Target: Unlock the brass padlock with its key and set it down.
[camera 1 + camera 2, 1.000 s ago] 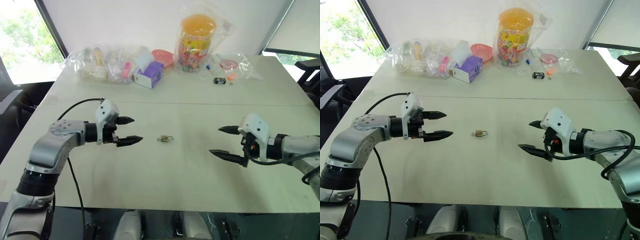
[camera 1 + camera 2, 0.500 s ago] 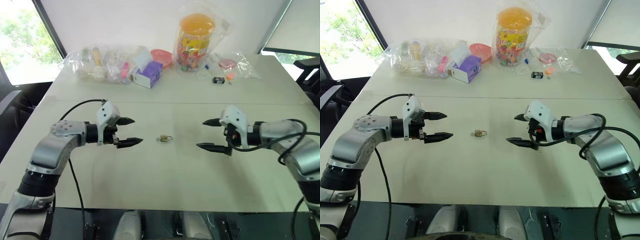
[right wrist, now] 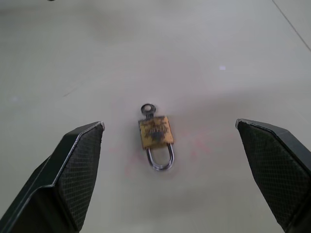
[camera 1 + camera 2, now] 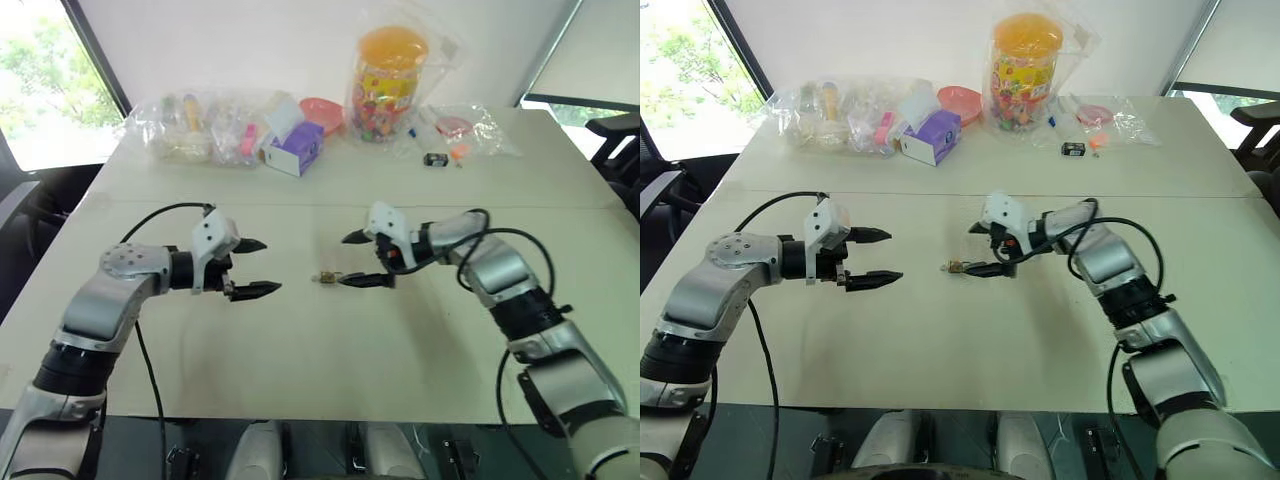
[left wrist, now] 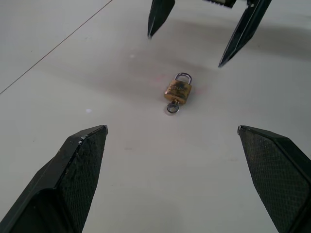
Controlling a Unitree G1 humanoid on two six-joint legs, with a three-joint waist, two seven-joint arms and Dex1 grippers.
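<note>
Item: brass padlock (image 3: 156, 133), lying flat on the pale table (image 4: 330, 340), shackle closed, silvery shackle end pointing toward the right gripper (image 4: 352, 260). Its key (image 3: 147, 110) sits in the keyhole at the opposite end, ring head resting on the table on the side of the left gripper (image 4: 253, 268). Right gripper: fingers spread wide, above the table, short of the padlock on its shackle side, not touching. Left gripper: fingers spread wide, empty, well apart from the padlock on its key side, pointing at it. Padlock lies between both grippers, untouched.
</note>
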